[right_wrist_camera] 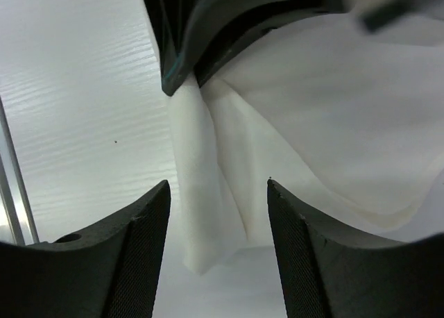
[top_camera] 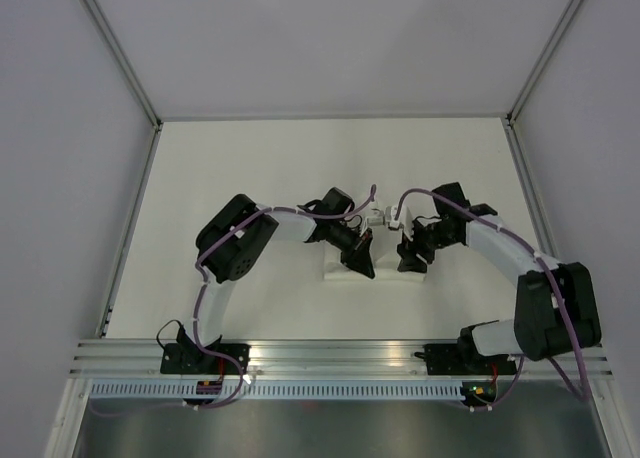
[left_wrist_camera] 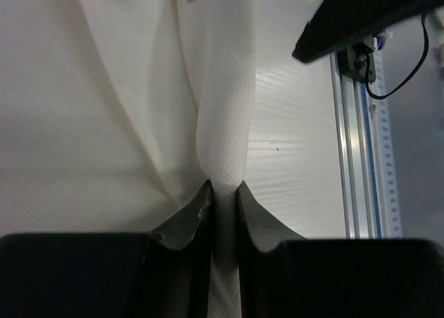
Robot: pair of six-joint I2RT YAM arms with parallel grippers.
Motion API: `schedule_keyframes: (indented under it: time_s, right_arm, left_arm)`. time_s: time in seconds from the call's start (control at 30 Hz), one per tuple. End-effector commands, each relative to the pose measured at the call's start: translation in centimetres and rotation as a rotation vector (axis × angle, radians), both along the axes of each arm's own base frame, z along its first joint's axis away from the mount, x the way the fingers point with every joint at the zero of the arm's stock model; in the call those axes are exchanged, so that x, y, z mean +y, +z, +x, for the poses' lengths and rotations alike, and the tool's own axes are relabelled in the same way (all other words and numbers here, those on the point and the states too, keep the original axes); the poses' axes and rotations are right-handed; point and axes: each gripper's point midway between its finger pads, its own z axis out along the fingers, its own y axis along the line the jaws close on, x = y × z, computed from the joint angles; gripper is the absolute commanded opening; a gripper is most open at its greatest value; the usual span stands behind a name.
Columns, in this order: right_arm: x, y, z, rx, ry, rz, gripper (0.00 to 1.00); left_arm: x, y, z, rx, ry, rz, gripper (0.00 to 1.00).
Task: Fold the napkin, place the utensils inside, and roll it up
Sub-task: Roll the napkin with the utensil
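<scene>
The white napkin lies bunched at the table's middle, between the two grippers. My left gripper is shut on a raised fold of the napkin, and the cloth runs between its black fingertips. My right gripper faces it from the right and stands open. In the right wrist view a loose corner of the napkin hangs between the wide-apart fingers without touching them. The left gripper's dark body shows just beyond. The utensils are out of view.
The pale table stretches back to grey enclosure walls. An aluminium rail runs along the near edge with both arm bases bolted on it, and it also shows in the left wrist view as the rail at right.
</scene>
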Motion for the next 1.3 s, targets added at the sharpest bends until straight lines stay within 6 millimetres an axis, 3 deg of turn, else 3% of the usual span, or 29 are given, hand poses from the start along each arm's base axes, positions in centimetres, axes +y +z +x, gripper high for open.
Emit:
schedule_keyframes:
  time_s: [0.0,0.03,0.07,0.23,0.5,0.6,0.73,0.83,0.9,0.93,0.97,1.03,1.17,1.2,1.27]
  right_arm:
    - [1.5,-0.3,1.3,-0.238,0.004,-0.024,0.64]
    - [2.1,-0.3,1.7,-0.301,0.010,-0.024,0.65]
    - [3.0,-1.0,0.3,-0.307,0.036,-0.032,0.65]
    - [5.0,-2.0,-0.1,-0.427,0.066,-0.074,0.65]
    - [6.4,-3.9,-0.6,-0.468,0.083,-0.129,0.64]
    - [6.4,-4.8,-0.8,-0.453,0.089,-0.151,0.57]
    - [5.9,-5.7,-1.1,-0.436,0.092,-0.179,0.38]
    - [5.7,-6.1,-1.4,-0.415,0.099,-0.193,0.24]
    - [5.5,-6.5,-2.0,-0.381,0.106,-0.197,0.17]
    - [5.6,-6.6,-2.2,-0.371,0.112,-0.194,0.15]
    - [5.6,-6.8,-2.6,-0.348,0.121,-0.193,0.14]
    - [5.6,-7.1,-2.9,-0.315,0.130,-0.191,0.10]
    - [5.7,-7.0,-2.9,-0.229,0.151,-0.166,0.08]
    - [5.2,-7.7,-3.6,-0.171,0.172,-0.187,0.08]
    - [5.6,-7.0,-3.2,-0.126,0.180,-0.157,0.07]
  left_arm:
    - [3.3,-5.4,-2.0,0.176,0.049,0.218,0.02]
    - [3.3,-5.4,-1.9,0.185,0.048,0.214,0.02]
    - [3.3,-5.4,-1.8,0.188,0.048,0.215,0.02]
    - [3.2,-5.8,-1.9,0.218,0.055,0.224,0.02]
    - [3.0,-5.7,-1.6,0.231,0.062,0.225,0.02]
    - [3.0,-5.6,-1.5,0.225,0.065,0.224,0.02]
    - [3.1,-5.4,-1.4,0.220,0.068,0.221,0.02]
    - [3.1,-4.6,-1.0,0.197,0.085,0.202,0.12]
    - [2.7,-3.0,0.0,0.152,0.106,0.161,0.17]
    - [3.0,-2.9,0.0,0.147,0.118,0.160,0.26]
    - [2.5,-1.5,0.6,0.111,0.131,0.122,0.29]
    - [2.7,-0.6,1.1,0.095,0.153,0.101,0.38]
    - [2.3,1.8,2.3,0.057,0.198,0.048,0.47]
    - [2.2,2.6,2.7,0.032,0.207,0.032,0.47]
    - [2.1,3.2,3.2,0.008,0.236,0.028,0.46]
